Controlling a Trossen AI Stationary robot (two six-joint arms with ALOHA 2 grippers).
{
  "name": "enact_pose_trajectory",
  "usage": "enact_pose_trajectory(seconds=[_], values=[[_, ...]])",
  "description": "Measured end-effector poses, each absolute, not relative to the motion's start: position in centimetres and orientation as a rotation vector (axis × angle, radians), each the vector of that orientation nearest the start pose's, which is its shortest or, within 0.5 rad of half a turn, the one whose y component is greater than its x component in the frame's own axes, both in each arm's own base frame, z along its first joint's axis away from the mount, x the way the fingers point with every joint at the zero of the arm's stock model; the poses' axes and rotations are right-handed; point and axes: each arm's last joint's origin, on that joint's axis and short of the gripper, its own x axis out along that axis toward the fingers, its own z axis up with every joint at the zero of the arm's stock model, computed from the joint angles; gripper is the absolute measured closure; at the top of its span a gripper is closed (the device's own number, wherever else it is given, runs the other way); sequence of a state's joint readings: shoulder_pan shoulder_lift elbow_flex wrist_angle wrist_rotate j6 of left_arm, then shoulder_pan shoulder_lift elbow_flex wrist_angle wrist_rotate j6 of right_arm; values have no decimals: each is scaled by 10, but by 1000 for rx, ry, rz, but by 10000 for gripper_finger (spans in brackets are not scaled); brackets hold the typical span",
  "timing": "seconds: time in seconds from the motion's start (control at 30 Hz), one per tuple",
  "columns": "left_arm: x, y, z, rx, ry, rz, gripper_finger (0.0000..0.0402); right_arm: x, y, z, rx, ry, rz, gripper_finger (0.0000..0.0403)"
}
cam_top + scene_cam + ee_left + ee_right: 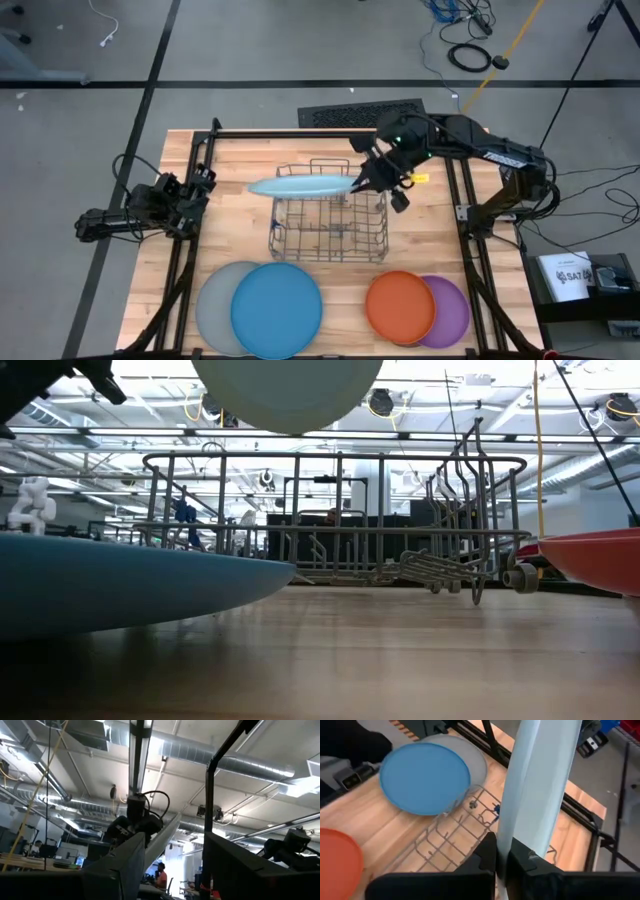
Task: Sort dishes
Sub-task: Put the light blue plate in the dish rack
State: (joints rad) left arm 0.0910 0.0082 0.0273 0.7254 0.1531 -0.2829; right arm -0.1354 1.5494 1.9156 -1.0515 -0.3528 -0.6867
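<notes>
Right gripper (362, 180) clamps pale blue plate (298, 186) edge-on above dish rack (330, 238)

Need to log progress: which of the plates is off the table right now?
The round pale blue plate, gripped on edge by the right hand above the wire dish rack. The other plates lie flat on the wooden table.

Even, bright overhead light fills the high view, leaving soft shadows on the wooden table (300, 150). In the low view, ceiling lights (480, 405) glare and the near blue plate (120, 585) is blurred.
</notes>
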Motion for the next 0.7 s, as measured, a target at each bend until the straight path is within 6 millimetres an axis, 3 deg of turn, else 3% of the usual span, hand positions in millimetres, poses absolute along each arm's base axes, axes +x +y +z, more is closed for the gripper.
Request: enact_pose_trajectory(seconds=[0.33, 0.47, 0.7], values=[[70, 2, 236, -184, -733, -184, 196, 285, -57, 449, -296, 537, 530, 399], [65, 2, 245, -92, -795, -133, 196, 292, -67, 442, -244, 531, 570, 399], [60, 1, 259, -88, -804, -131, 196, 310, -93, 419, -172, 542, 628, 399]])
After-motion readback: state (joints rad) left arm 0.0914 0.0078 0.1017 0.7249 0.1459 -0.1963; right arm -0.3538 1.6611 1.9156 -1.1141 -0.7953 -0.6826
